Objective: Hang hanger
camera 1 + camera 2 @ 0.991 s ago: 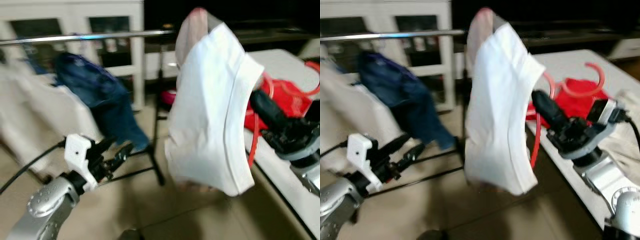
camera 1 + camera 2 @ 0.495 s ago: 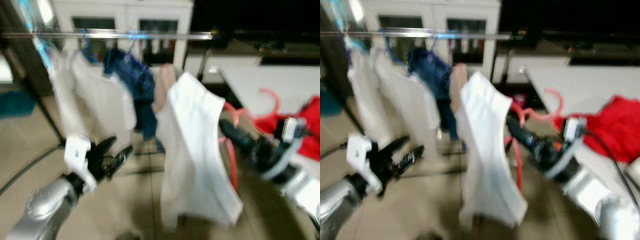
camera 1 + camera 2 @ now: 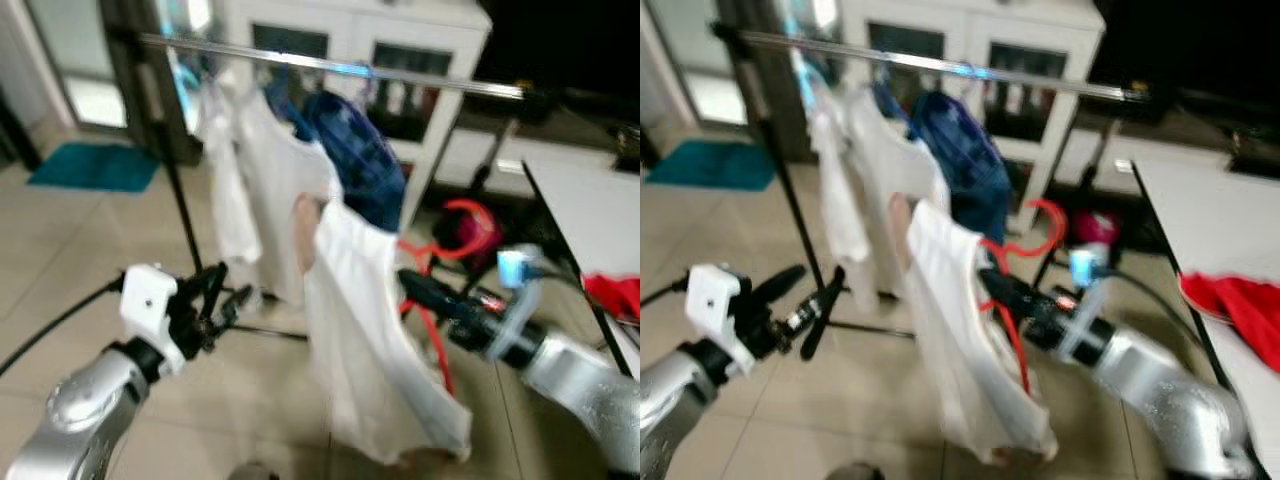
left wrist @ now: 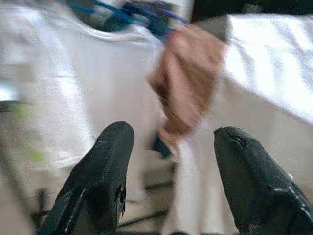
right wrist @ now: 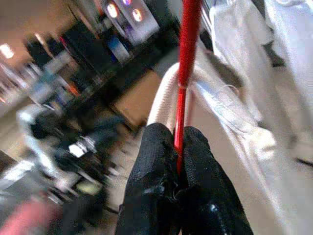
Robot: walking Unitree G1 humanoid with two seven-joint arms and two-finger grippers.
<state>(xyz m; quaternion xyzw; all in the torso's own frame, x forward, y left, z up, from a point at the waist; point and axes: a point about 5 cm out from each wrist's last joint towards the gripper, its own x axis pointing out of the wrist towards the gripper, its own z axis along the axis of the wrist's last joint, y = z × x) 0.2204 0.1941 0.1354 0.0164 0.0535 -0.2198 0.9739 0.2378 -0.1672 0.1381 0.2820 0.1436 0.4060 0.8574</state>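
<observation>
A red hanger [image 3: 1038,222] carries a white garment [image 3: 958,340] with a pinkish lining. My right gripper [image 3: 996,284] is shut on the hanger's red wire [image 5: 186,54] and holds it out in front of me, below the clothes rail [image 3: 330,67]. On that silver rail hang white shirts [image 3: 262,190] and a dark blue garment [image 3: 358,165], just behind the held garment. To the lower left, my left gripper [image 3: 215,300] stands open and holds nothing. Its spread fingers [image 4: 113,156] point at the hanging clothes.
The rack's dark upright [image 3: 172,170] stands at the left, with its base bar on the tiled floor. A white cabinet [image 3: 400,60] is behind the rail. A white table [image 3: 590,210] with a red cloth [image 3: 1240,305] is on the right. A teal mat [image 3: 95,165] lies far left.
The camera has swung left, bringing the rail and hung clothes into view. My right gripper has carried the hanger and white garment away from the table, toward the rack. The left gripper stays open.
</observation>
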